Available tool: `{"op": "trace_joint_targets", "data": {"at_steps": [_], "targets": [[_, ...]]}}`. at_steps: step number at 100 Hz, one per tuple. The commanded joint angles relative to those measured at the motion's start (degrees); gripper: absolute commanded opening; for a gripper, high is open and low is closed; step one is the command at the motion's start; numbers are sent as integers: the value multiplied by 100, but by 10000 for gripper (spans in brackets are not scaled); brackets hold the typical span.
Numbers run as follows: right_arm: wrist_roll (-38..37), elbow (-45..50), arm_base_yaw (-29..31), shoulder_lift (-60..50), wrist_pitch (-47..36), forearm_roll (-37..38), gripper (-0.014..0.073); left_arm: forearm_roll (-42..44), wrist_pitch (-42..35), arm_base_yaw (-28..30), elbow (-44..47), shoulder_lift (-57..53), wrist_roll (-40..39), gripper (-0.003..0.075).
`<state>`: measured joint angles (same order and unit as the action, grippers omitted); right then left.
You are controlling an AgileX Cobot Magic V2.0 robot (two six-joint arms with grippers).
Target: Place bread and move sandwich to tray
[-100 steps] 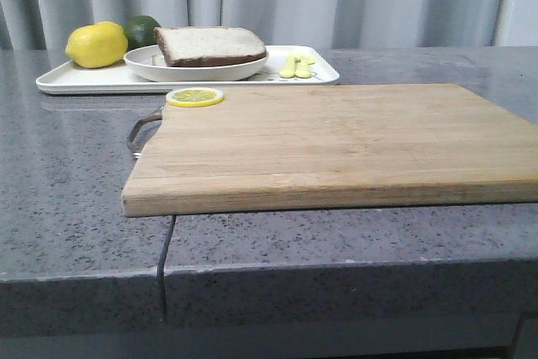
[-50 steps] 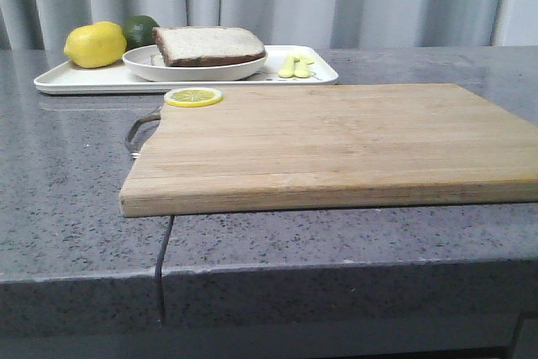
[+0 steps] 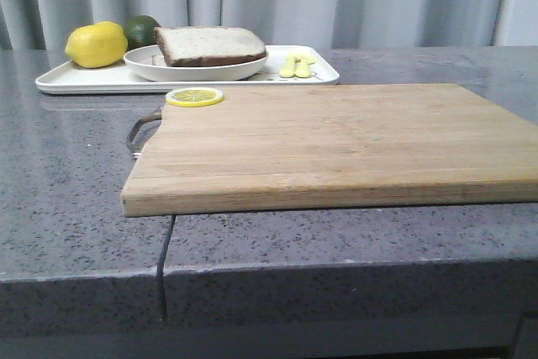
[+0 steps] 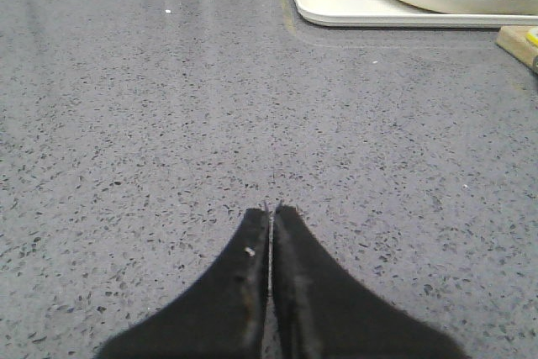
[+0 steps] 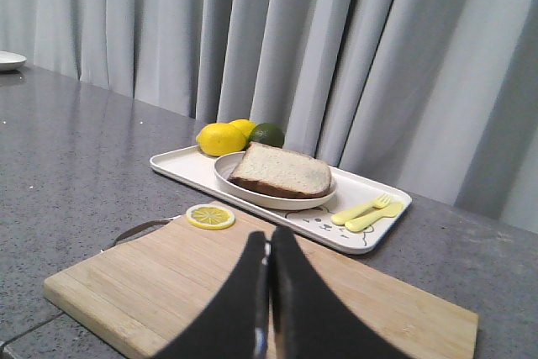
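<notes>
- The left gripper (image 4: 271,210) has its fingers pressed together, empty, low over bare grey countertop (image 3: 67,166).
- The tray (image 3: 76,80) at the far left holds a lemon (image 3: 96,44), a lime (image 3: 140,29), and the white dish (image 3: 193,68) with the sandwich (image 3: 210,44); against half a second ago the whole view sits slightly further right.
- A lemon slice (image 3: 194,97) lies on the cutting board (image 3: 336,140) corner.
- The right gripper (image 5: 269,233) is closed, empty, above the board.

Both grippers sit closed and empty: the left gripper (image 4: 270,212) and right gripper (image 5: 269,237), fingertips pressed together.
</notes>
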<state>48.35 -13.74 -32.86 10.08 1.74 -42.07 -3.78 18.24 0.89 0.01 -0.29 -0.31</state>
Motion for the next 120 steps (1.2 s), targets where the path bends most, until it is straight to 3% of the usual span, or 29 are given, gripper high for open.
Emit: {"op": "trace_joint_targets", "data": {"at_steps": [1,49,61,74,98,107,120], "targets": [[67,-159,21,48,-381,2,-67,-67,-346,5,81,-177,-35,-20],[67,-159,27,55,-382,7,-67,-67,-346,5,81,-177,-35,-20],[-35,-147,213,55,-400,348,-67,-67,-346,5,81,-177,-35,-20],[-1243,-46,670,55,-508,1126,-67,-67,-346,5,81,-177,-35,-20],[-4323,481,1743,55,-1006,3710,-67,-67,-346,5,81,-177,-35,-20],[-4895,859,2173,-54,-1367,4288,-67,-67,-346,5,81,-177,-35,-20],[-5289,1460,2652,-364,-1559,4470,-67,-67,-346,5,81,-177,-35,-20]]}}
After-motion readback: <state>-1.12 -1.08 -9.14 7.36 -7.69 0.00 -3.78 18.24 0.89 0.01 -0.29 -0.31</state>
